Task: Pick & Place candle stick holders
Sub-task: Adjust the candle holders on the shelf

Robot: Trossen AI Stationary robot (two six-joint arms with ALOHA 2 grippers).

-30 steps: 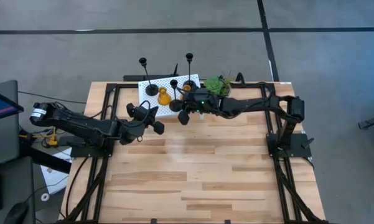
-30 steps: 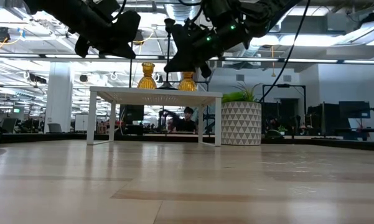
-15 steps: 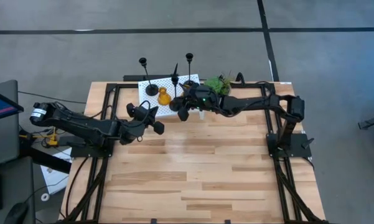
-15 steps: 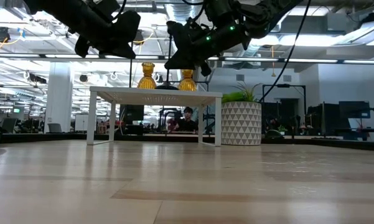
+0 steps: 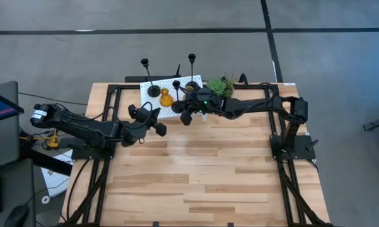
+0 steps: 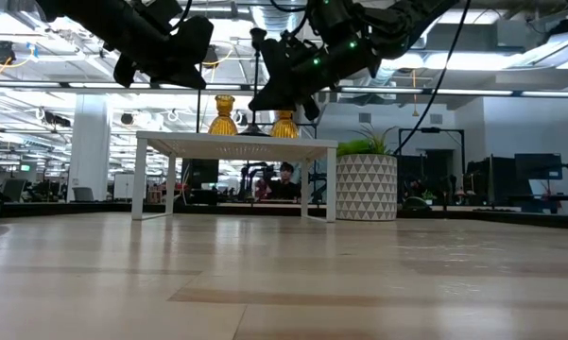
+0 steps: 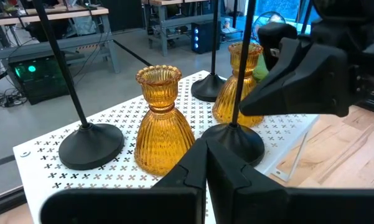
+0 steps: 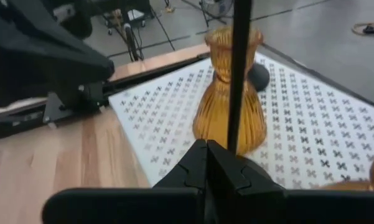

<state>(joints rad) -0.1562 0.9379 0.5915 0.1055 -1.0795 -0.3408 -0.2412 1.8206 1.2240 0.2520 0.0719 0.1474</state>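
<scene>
Progress looks early: all five holders seem to be on the white perforated board [image 5: 167, 94] at the table's [image 5: 195, 183] far edge, none on bare wood. Three black stick holders are there: one at the board's left [image 5: 152, 90], one at the back [image 5: 192, 82], and a near one [image 5: 178, 106] by the right gripper [image 5: 185, 117]. Two amber holders, one [image 7: 162, 127] next to the near black base, the other [image 7: 238, 99] farther back beside the right arm. Right gripper hangs over the board's near edge, jaws shut; in the right wrist view the thin black stem [image 8: 238, 74] rises just past the closed fingertips, with an amber holder behind it. Whether the stem is pinched or only just ahead of the tips, cannot tell; the base [image 7: 234, 142] appears to rest on the board. Left gripper [image 5: 152, 120] hovers over the wood near the board's left corner, jaws shut, holding nothing, pointing at the holders, close but apart. Green plant [image 5: 219, 85] at the board's right. Every placement looks left to do.
</scene>
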